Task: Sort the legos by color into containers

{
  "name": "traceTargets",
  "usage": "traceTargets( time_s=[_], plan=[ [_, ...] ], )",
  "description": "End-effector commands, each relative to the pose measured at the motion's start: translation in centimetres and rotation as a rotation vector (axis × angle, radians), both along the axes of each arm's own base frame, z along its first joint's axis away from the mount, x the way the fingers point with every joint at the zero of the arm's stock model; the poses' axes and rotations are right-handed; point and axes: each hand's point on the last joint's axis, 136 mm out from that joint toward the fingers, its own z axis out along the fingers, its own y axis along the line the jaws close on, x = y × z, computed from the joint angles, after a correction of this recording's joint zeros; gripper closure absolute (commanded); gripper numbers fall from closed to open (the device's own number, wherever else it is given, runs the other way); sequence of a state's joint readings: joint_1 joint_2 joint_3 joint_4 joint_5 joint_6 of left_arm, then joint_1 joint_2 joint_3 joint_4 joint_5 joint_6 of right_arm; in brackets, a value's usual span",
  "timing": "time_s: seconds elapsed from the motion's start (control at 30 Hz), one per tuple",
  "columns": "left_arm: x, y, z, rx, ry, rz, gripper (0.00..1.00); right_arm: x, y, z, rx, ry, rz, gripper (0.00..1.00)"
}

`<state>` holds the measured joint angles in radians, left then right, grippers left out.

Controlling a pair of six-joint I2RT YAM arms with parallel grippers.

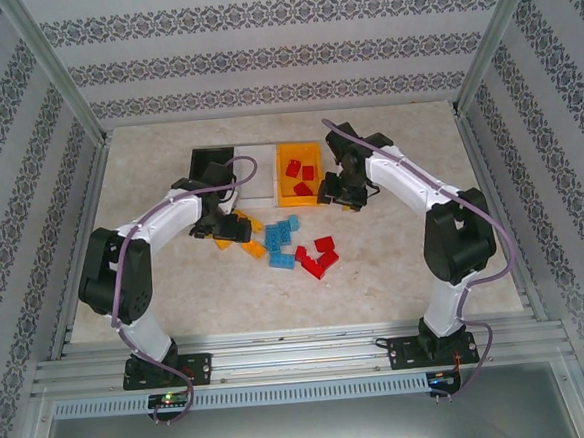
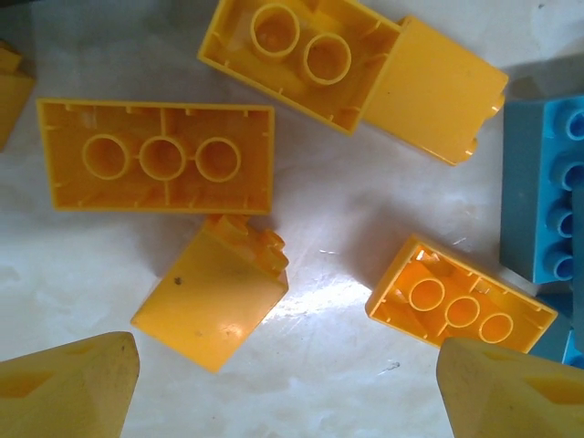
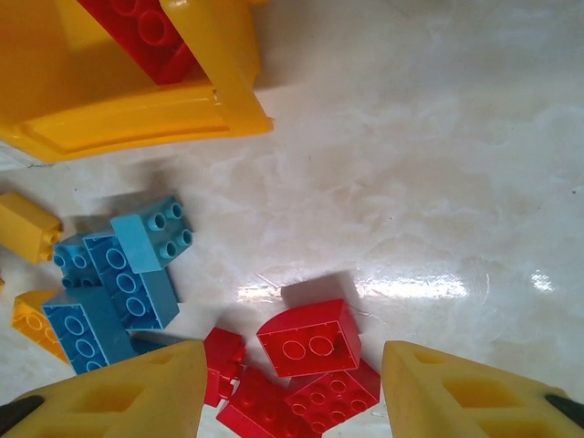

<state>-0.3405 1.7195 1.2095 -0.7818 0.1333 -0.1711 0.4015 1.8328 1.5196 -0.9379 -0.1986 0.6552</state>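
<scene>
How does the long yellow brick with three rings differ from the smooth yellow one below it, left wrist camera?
The long brick lies hollow side up, three round tubes showing; the smooth brick shows a plain face, studs poking from its upper right edge. The long brick sits nearly square to the picture; the smooth brick is turned diagonally. Both are yellow-orange, loose on the table.

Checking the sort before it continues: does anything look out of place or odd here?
Nothing spilled or damaged. Three yellow-orange bricks in the loose pile lie upside down, hollow undersides up. The orange bin holds red bricks, so bin colour and brick colour do not match; that may be intended.
</scene>
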Motion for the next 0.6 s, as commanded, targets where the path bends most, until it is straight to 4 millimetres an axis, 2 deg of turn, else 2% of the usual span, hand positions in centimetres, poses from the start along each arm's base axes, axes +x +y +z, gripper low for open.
traceTargets(
  time_s=[0.0, 0.13, 0.37, 0.57],
  plan=[
    [-0.2, 0.5, 0.5, 0.043, -0.003, -0.043, 0.17, 0.1, 0.5, 0.9, 0.041, -0.028, -0.012, 0.46],
    [-0.5, 0.4, -1.1, 0.05, 0.035, -0.054, 0.27, 0.0, 0.5, 0.9, 0.046, -0.023, -0.017, 0.46],
    [-0.9, 0.9, -3.2, 0.079, 0.077, -0.045, 0.3, -0.6, -0.2, 1.0, 0.038, -0.018, -0.016, 0.46],
    [-1.0, 1.1, -3.8, 0.092, 0.087, -0.033, 0.34, -0.7, -0.2, 0.7, 0.045, -0.008, -0.019, 0.46]
  ],
)
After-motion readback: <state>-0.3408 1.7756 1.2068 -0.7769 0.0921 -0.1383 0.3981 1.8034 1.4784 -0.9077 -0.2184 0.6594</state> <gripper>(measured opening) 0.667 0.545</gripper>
